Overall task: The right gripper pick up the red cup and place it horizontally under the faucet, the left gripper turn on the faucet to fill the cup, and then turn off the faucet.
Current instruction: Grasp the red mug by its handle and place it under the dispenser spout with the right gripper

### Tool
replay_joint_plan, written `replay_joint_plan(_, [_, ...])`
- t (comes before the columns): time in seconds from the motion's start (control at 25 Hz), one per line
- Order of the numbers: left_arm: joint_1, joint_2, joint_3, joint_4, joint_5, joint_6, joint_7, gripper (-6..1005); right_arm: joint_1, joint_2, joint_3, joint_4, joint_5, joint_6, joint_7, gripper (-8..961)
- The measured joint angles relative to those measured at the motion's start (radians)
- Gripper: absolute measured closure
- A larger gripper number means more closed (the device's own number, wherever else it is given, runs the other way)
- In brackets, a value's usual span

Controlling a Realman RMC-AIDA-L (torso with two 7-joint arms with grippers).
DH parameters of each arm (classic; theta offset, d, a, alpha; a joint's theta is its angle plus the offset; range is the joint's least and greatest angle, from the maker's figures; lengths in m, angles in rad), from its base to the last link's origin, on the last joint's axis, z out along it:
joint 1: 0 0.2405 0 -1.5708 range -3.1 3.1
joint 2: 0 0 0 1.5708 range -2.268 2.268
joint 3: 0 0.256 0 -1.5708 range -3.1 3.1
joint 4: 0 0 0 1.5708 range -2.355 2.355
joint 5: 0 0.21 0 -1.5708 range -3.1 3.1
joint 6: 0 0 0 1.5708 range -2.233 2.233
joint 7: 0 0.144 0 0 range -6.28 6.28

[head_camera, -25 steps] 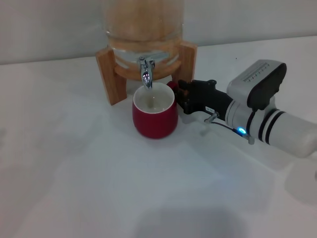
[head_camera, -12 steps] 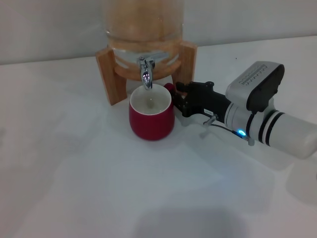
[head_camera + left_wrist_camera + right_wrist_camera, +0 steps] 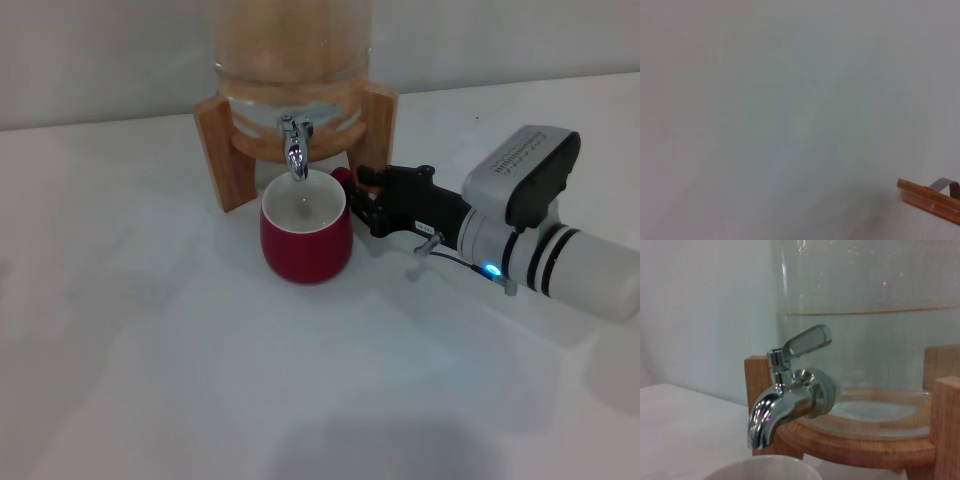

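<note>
- Head view: the red cup (image 3: 305, 238) stands upright on the white desk (image 3: 200, 380), toward the desk's far edge, its white mouth directly below the faucet (image 3: 296, 150).
- Head view: the faucet projects from a clear drink dispenser (image 3: 290, 50) seated in a light wooden stand (image 3: 222, 150); the cup sits just in front of the gap between the stand's two front legs.
- Head view: the right tool (image 3: 362, 200), black, reaches in from the desk's right side and is clenched on the cup's red handle (image 3: 343, 176). Behind it come the black wrist, a silver segment with a small blue light, and a white forearm with black bands.
- Left wrist view: mostly blank pale surface; one corner of an orange-brown wooden piece (image 3: 932, 201) shows at the picture's margin. The left tool does not appear in any view.
- Right wrist view: the chrome faucet (image 3: 785, 400) close up, spout curving down, lever handle (image 3: 805, 341) angled up and away from the spout.
- Right wrist view: the white rim of the cup (image 3: 762, 468) lies right beneath the spout. Behind it, the dispenser's glass wall (image 3: 865, 340) shows a liquid line, and wooden stand parts (image 3: 940, 420) frame the base.
</note>
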Motion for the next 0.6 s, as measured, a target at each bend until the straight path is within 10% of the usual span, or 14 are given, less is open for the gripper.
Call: replay_joint_plan(0.6, [-0.002, 0.002, 0.000, 0.000, 0.000, -0.004, -0.002, 201, -0.051, -0.009, -0.010, -0.036, -0.051, 0.067, 0.070, 667])
